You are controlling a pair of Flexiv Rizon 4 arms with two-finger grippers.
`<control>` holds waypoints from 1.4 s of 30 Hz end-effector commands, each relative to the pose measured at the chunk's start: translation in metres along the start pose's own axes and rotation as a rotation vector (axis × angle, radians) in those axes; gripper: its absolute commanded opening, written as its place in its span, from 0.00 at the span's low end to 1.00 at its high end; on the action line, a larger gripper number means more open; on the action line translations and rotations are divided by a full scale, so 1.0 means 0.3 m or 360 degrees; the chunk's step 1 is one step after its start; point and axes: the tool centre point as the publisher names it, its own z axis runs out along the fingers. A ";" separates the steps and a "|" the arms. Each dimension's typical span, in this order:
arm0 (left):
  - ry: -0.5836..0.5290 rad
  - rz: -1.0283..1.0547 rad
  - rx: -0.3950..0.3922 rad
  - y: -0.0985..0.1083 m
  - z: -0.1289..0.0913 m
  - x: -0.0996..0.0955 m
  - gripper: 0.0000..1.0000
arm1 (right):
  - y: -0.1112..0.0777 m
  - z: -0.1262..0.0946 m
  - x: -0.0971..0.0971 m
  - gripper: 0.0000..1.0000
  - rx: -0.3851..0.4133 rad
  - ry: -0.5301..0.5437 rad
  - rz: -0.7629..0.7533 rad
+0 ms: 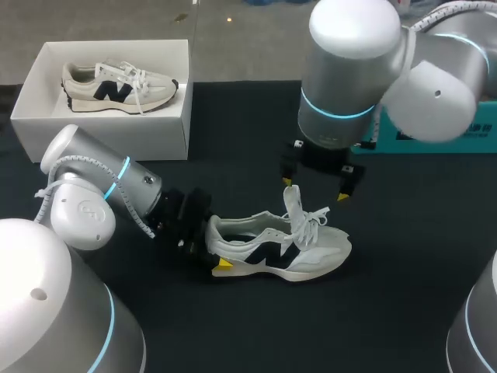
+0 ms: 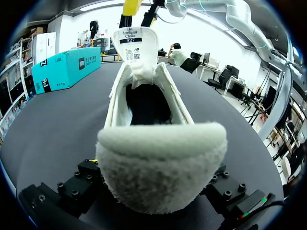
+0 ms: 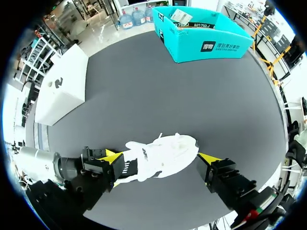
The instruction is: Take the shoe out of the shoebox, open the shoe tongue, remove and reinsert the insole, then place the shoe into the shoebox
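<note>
A white sneaker [image 1: 287,249] with a dark side logo lies on its sole at the middle of the black table. Its heel [image 2: 160,167] sits between the fingers of my left gripper [image 1: 213,245], which is shut on it; one yellow tip [image 1: 224,264] shows at the heel's near side. The tongue [image 1: 293,200] stands pulled up, so the shoe's dark inside [image 2: 146,103] is visible. My right gripper [image 1: 314,190] hovers open just above the tongue and laces, holding nothing. The white shoebox [image 1: 101,124] stands at the back left with a second matching sneaker [image 1: 116,87] inside.
A teal cardboard box [image 1: 435,132] stands at the back right of the table, behind my right arm. Bare black tabletop [image 1: 388,295] lies in front of and to the right of the sneaker.
</note>
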 end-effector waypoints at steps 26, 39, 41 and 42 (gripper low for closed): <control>0.0003 -0.0002 -0.0005 0.016 0.024 -0.013 0.00 | -0.157 -0.065 0.168 1.00 -0.0329 -0.0019 -0.1660; 0.0003 -0.0002 -0.0005 0.016 0.024 -0.013 0.00 | -0.138 -0.055 0.163 0.00 -0.0268 -0.0066 -0.1651; 0.0003 -0.0002 -0.0005 0.016 0.024 -0.013 0.00 | -0.138 -0.055 0.163 0.00 -0.0268 -0.0066 -0.1651; 0.0003 -0.0002 -0.0005 0.016 0.024 -0.013 0.00 | -0.138 -0.055 0.163 0.00 -0.0268 -0.0066 -0.1651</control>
